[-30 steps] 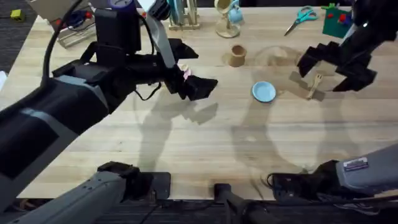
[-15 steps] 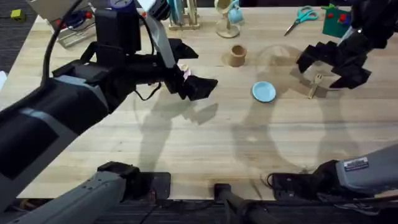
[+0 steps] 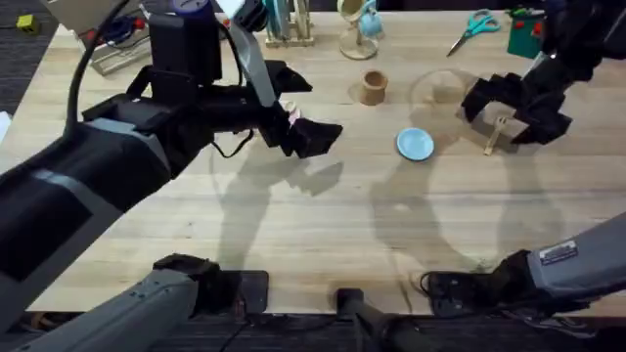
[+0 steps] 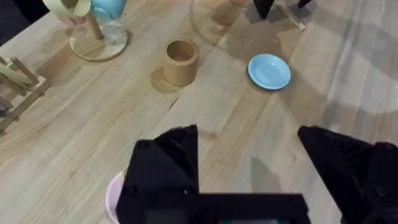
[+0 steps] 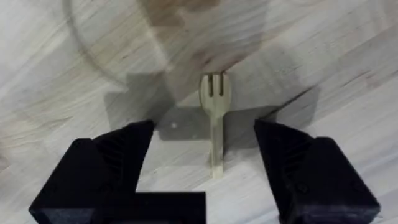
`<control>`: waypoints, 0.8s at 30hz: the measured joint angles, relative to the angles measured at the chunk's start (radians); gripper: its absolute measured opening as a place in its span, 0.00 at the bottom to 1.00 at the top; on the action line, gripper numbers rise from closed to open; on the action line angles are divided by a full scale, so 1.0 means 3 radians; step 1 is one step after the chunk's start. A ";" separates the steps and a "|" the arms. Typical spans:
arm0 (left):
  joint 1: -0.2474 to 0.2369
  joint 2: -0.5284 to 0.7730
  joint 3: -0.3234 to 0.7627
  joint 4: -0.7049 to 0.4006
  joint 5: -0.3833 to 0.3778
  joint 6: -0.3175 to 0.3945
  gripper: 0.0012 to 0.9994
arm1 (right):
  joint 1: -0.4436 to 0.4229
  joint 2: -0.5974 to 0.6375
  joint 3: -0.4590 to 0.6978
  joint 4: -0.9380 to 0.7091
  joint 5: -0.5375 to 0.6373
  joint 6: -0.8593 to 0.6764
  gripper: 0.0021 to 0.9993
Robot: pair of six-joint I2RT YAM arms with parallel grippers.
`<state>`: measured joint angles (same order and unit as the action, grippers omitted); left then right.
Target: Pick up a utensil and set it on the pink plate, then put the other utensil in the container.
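Between the spread fingers of the right claw (image 5: 208,171), the wooden fork (image 5: 215,121) lies flat on the worktop (image 5: 74,56): light, stiff, thin. Best pinched across its slim handle. Left claw (image 4: 249,168) gapes, empty.

Even, bright overhead illumination across the bench (image 3: 323,225). Soft, multiple overlapping shadows fall beneath both arms, indicating several diffuse sources above. The left arm (image 3: 88,196), close under the overhead camera, appears large, dark and blurred. In the right wrist view, the fork (image 5: 216,118) lies in sharp focus within a grey shadow patch, while the pincer fingers (image 5: 112,162) are soft-edged. Faint curved glare rings mark the wood near the container (image 3: 373,87).
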<state>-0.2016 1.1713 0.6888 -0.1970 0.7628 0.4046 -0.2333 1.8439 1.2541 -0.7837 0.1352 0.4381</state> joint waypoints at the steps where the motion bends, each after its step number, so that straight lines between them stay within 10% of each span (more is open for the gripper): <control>1: 0.0000 0.0000 0.0000 0.0000 0.0000 0.0000 0.98 | -0.0002 0.0006 0.0007 -0.0003 -0.0003 0.0000 0.99; 19: 0.0000 0.0000 0.0000 -0.0001 -0.0001 0.0000 0.98 | 0.0022 0.0029 0.0029 0.0008 -0.0078 0.0012 0.39; 24: 0.0000 0.0001 0.0000 0.0001 -0.0001 -0.0001 0.98 | 0.0022 0.0030 0.0031 -0.0020 -0.0029 0.0011 0.08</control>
<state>-0.2016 1.1715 0.6888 -0.1968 0.7624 0.4044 -0.2268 1.8530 1.2634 -0.7898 0.1265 0.4414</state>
